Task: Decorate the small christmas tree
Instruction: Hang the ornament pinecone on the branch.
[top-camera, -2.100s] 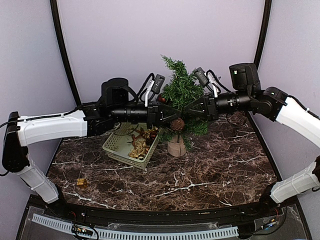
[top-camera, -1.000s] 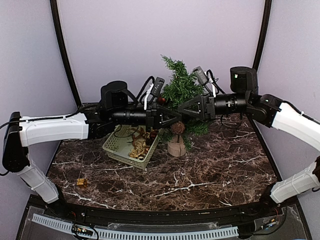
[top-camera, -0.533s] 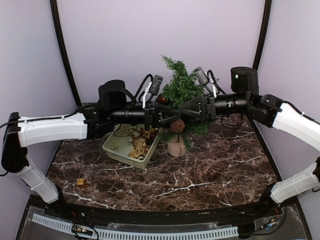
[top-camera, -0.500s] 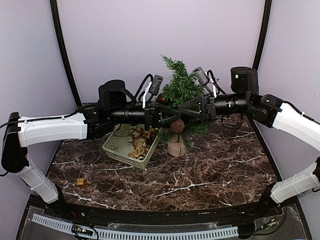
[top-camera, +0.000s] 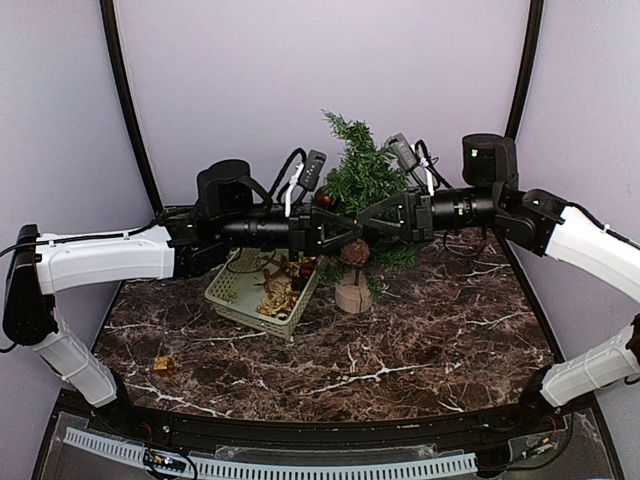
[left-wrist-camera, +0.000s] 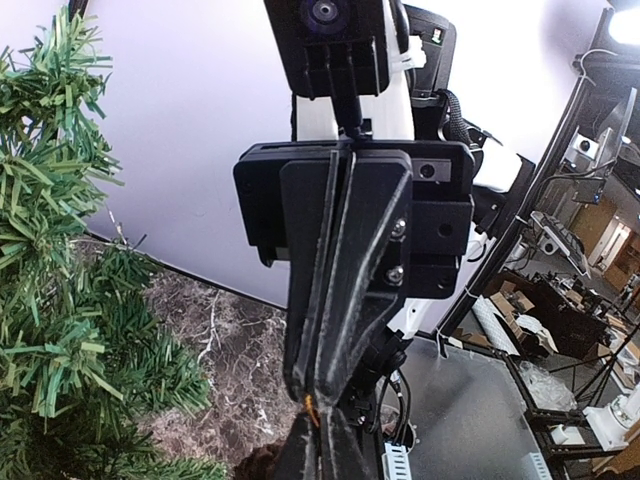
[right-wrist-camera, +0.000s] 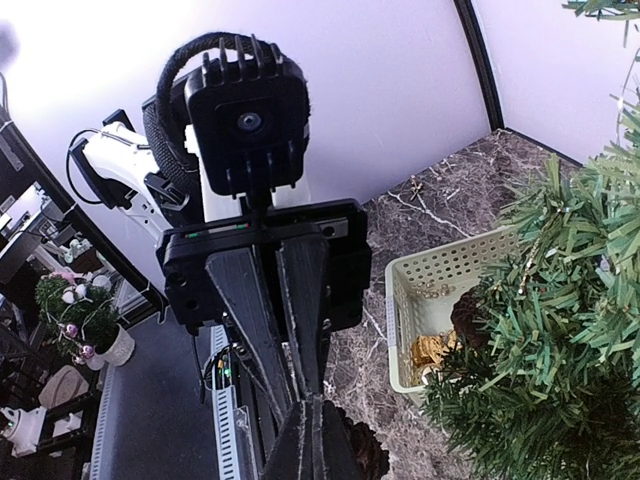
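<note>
The small christmas tree (top-camera: 362, 180) stands at the back centre on a tan wooden base (top-camera: 353, 293). Both grippers meet tip to tip in front of it. My left gripper (top-camera: 350, 229) is shut on the thin orange loop (left-wrist-camera: 310, 405) of a brown pine cone (top-camera: 354, 251), which hangs just below the tips. My right gripper (top-camera: 365, 224) is shut too, its tips pressed against the same loop. The left wrist view has my left gripper (left-wrist-camera: 322, 440) at the bottom and the right fingers (left-wrist-camera: 335, 300) above. In the right wrist view my right gripper (right-wrist-camera: 318, 435) is shut over the cone (right-wrist-camera: 365, 452).
A pale green basket (top-camera: 243, 298) with gold ornaments sits left of the tree, also in the right wrist view as the basket (right-wrist-camera: 400, 300). A dark red ball (top-camera: 322, 199) hangs on the tree's left side. A small gold piece (top-camera: 163, 365) lies front left on the marble table.
My right gripper's fingers have closed at the loop where the two tips meet. Both arms have barely shifted, and the pine cone still hangs under the tips.
</note>
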